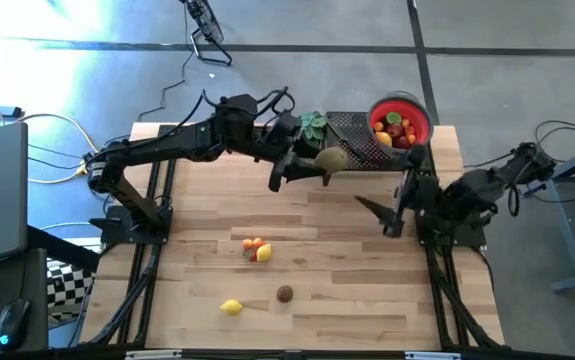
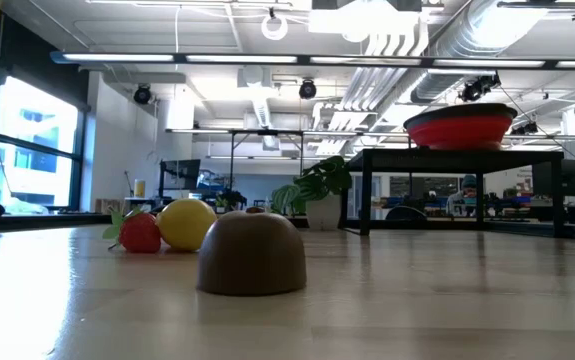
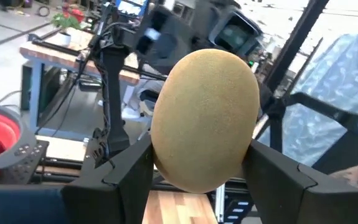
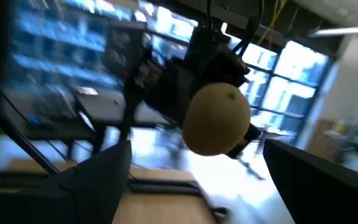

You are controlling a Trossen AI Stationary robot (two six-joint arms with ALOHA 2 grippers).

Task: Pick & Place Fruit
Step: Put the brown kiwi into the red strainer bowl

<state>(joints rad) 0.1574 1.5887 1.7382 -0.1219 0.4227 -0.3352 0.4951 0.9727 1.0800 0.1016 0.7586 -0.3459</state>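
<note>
Wooden worktop [image 1: 367,290] carries loose fruit; the left pincer [image 1: 319,163], clamped on a tan fruit [image 1: 332,158], hangs probably short of the red bowl [image 1: 417,112]; the right pincer [image 1: 392,212] waits, spread apart.

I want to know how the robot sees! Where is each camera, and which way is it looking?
High view: above the table, looking straight down; shows both arms, the left gripper holding a tan fruit.
Low view: at tabletop height, looking across past a brown fruit; no arm shows.
Left wrist view: on the left arm, looking past its fingers clamped on the tan fruit.
Right wrist view: on the right arm, its open right gripper facing the left arm.
Shared: high and both wrist views show the tan fruit; high and low show the red bowl.
</note>
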